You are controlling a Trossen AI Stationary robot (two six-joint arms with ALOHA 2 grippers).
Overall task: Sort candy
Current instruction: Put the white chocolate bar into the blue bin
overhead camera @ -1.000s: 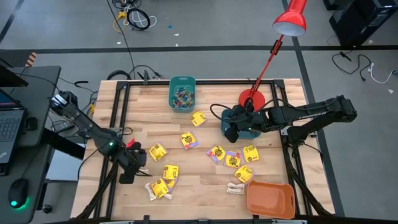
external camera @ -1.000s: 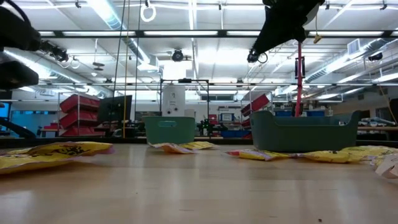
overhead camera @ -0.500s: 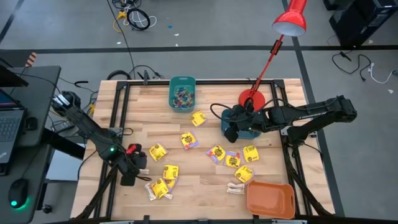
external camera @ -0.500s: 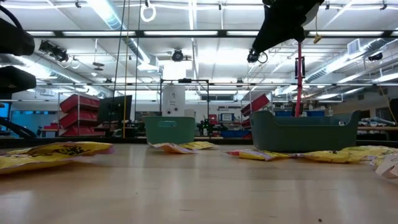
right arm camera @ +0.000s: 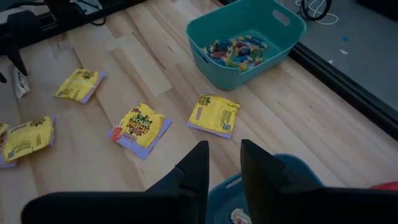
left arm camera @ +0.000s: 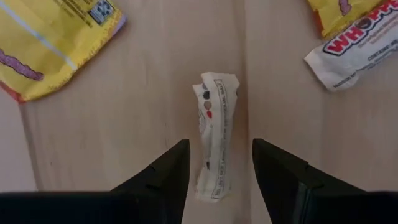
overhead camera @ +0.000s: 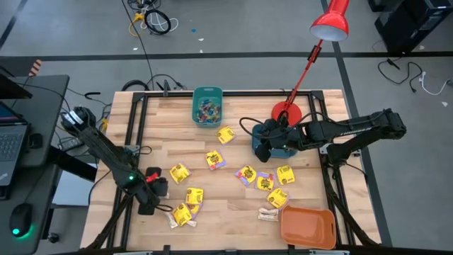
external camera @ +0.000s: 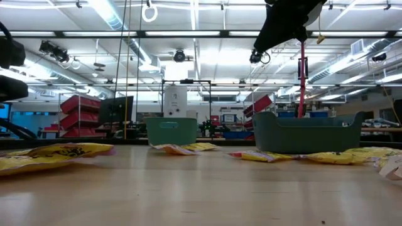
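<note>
Yellow candy packets (overhead camera: 212,159) lie scattered flat on the wooden table. A pale stick-shaped candy (left arm camera: 214,134) lies flat on the wood. My left gripper (left arm camera: 219,158) is open near the table's near-left part (overhead camera: 156,197), pointing down, with one finger on either side of that stick; whether they touch it I cannot tell. A white packet (left arm camera: 354,43) lies close by. My right gripper (right arm camera: 224,165) is open with a narrow gap and hovers over a dark teal bin (overhead camera: 277,144), holding nothing.
A teal bin (overhead camera: 207,106) of small coloured sweets stands at the far edge. An orange bin (overhead camera: 306,227) sits at the near-right corner. A red lamp's base (overhead camera: 286,112) stands behind the dark bin. Bare wood lies between the packets at mid-table.
My left gripper has moved down toward the table top, ending over the pale stick candy. The right arm has kept still and no candy has moved.
</note>
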